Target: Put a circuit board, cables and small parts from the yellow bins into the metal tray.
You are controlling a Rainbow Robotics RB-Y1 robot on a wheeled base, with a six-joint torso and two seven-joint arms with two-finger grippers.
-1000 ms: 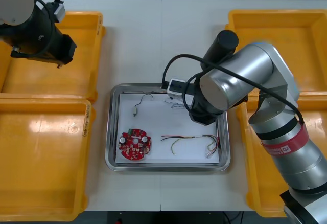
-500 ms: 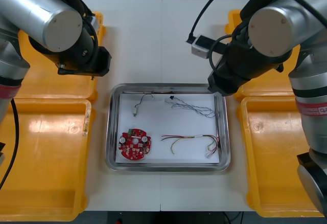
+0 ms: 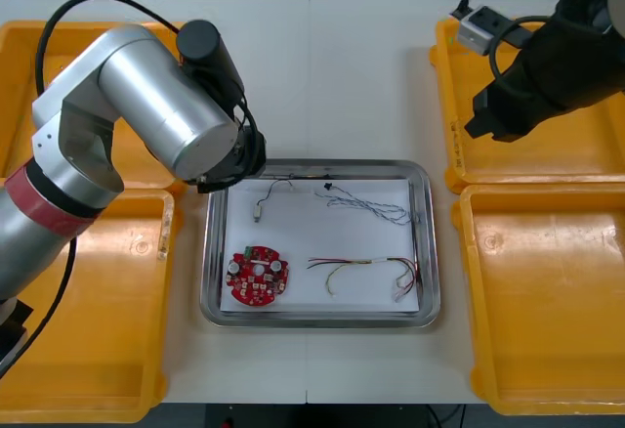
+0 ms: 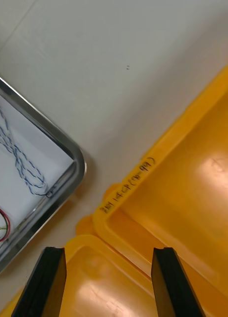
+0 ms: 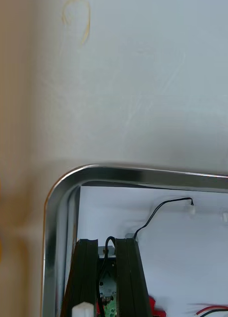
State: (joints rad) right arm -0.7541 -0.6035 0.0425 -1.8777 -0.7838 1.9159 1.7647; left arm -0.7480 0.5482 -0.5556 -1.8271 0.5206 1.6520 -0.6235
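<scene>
Circuit board (image 3: pixel 258 277) is down flat on the white lining of the metal tray (image 3: pixel 208 272), near-left corner, so tick that one off! Three cables share the tray with it. The black cable (image 3: pixel 271 192) lies up by the far-left corner, the blue and white cable (image 3: pixel 369 209) runs along the far right, and the red and yellow cable (image 3: pixel 363 270) sits just right of the board. None of them touches the board.

What's left, by my reckoning, is the small parts, and I can't pick out any loose on the lining. And look: the left pincer (image 5: pixel 106 243) hovers over the tray's far-left corner. Its fingers are nearly together, clamped on a small part (image 5: pixel 108 287) with a loop of black wire at its tip. I can't tell what kind of part it is. Set that down and the job looks close to finished.

The right pincer (image 4: pixel 109 252) hangs wide apart and empty above the left edge of the far-right yellow bin (image 3: pixel 547 301), well away from the tray. The bins look bare inside wherever the arms don't cover them.
</scene>
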